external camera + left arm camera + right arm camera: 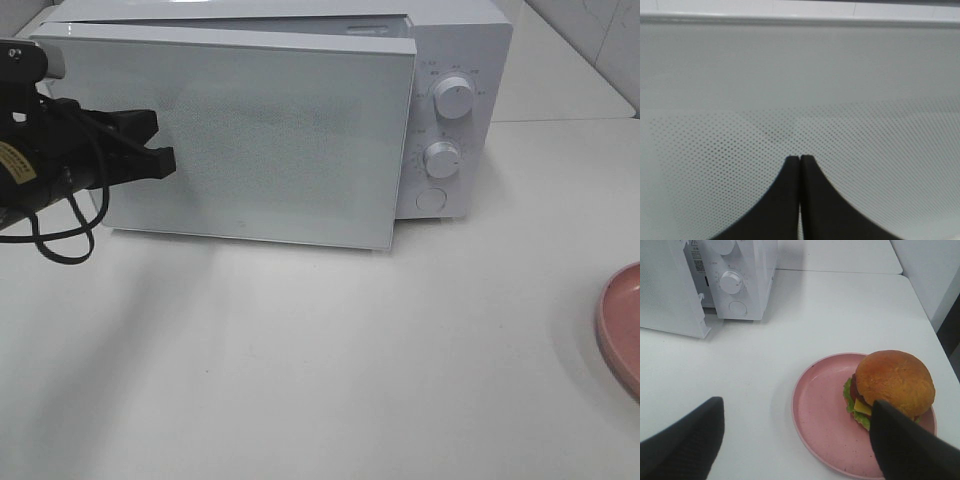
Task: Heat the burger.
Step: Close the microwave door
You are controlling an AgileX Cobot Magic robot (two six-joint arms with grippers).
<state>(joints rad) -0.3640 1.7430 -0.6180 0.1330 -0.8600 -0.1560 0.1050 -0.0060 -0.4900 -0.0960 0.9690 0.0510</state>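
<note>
The burger [895, 382], with a golden-brown bun, lettuce and cheese, sits on the far side of a round pink plate [825, 415]. My right gripper [796, 404] hovers open above the plate's near side, both fingers well above the burger, holding nothing. The white microwave [455, 110] stands at the back, its door [260, 140] slightly ajar. My left gripper [165, 160] is shut, and its tips [799, 160] are right up against the door's dotted glass near its left edge. The exterior view does not show the burger.
Two knobs [452, 100] and a round button [431, 199] are on the microwave's right panel. Only the plate's rim [620, 330] shows at the right edge of the exterior view. A black cable [60, 245] hangs from the left arm. The white table [320, 360] stretches out in front.
</note>
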